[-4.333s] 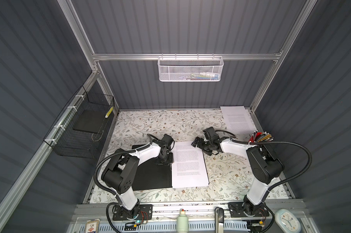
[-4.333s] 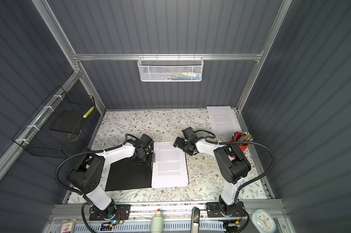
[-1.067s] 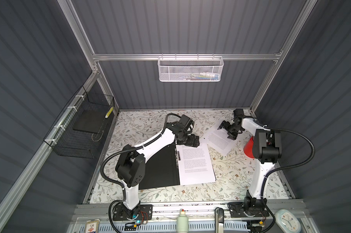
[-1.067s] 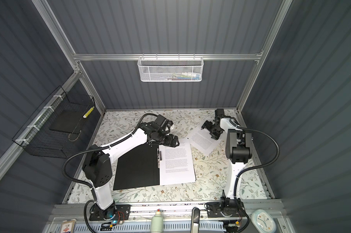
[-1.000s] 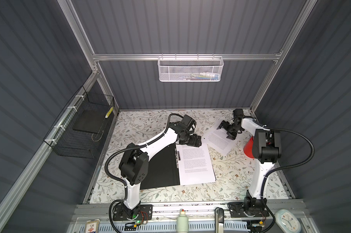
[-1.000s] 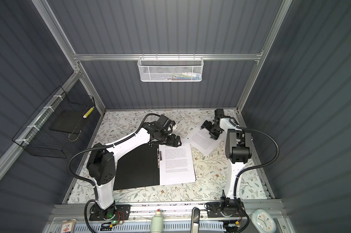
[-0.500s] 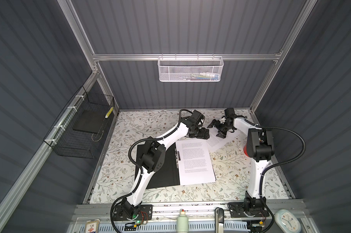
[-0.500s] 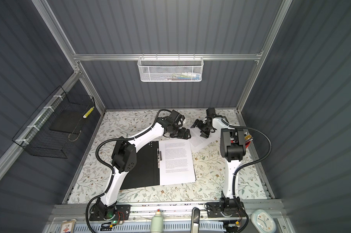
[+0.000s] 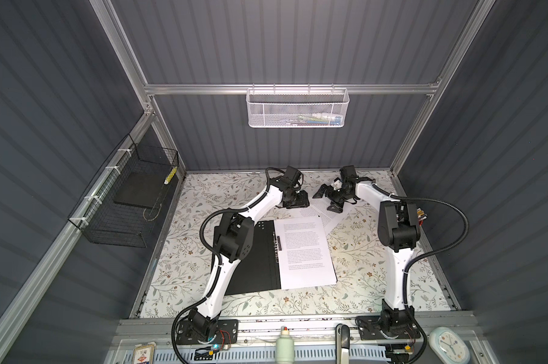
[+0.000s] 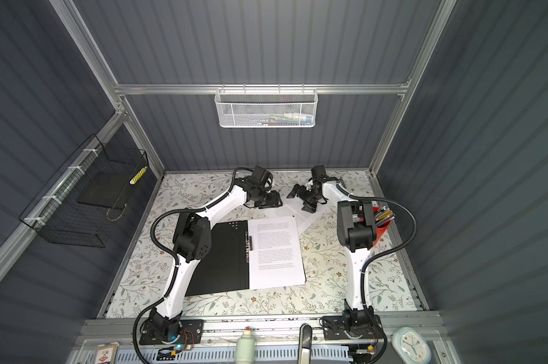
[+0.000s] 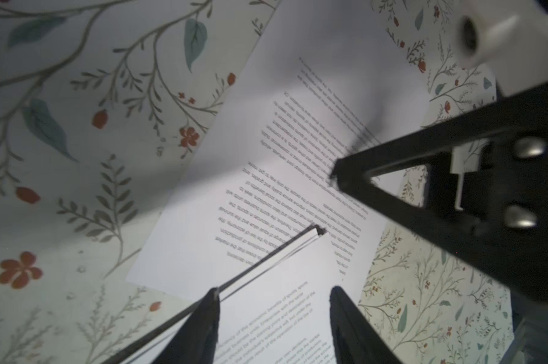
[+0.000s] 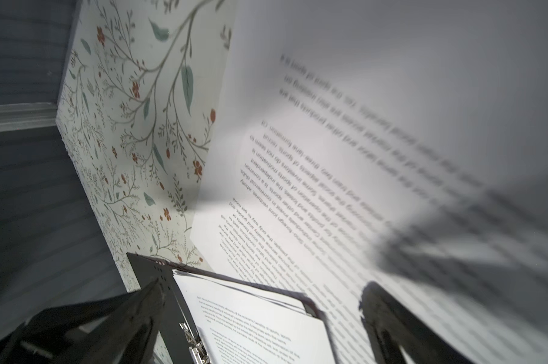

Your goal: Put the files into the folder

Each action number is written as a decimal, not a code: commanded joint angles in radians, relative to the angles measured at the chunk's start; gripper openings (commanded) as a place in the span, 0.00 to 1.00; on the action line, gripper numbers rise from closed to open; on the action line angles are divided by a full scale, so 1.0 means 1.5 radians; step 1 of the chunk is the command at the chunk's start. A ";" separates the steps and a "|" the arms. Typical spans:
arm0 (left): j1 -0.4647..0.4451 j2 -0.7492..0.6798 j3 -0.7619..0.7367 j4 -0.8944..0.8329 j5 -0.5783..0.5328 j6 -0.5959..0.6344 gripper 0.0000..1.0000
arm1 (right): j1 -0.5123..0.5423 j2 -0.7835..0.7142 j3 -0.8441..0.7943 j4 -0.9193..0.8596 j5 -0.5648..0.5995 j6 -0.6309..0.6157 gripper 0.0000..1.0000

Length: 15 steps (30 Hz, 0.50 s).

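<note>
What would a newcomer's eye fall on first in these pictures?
The open folder, black inside, lies mid-table with a stack of files on its right half. Beyond it, the left arm and right arm lean over one loose sheet on the floral table. A white mesh basket hangs on the back wall.

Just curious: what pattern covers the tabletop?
The tabletop shows leafy branches and red flowers; clearest in left wrist view.

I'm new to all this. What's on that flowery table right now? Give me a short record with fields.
folder: open flat, black inside up
stack of sheets: on the folder's right half
loose sheet: askew on the table beyond the folder
left gripper: open, near the loose sheet
right gripper: open, above the loose sheet
</note>
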 commanded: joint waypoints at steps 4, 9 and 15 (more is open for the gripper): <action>-0.003 0.071 0.066 -0.021 0.030 0.029 0.42 | -0.068 -0.021 0.025 -0.075 0.147 -0.021 0.99; -0.003 0.099 0.083 -0.019 0.024 0.030 0.36 | -0.088 -0.013 0.032 -0.078 0.223 -0.011 0.99; -0.002 0.119 0.087 -0.030 0.022 0.033 0.30 | -0.104 0.022 0.071 -0.084 0.240 0.019 0.99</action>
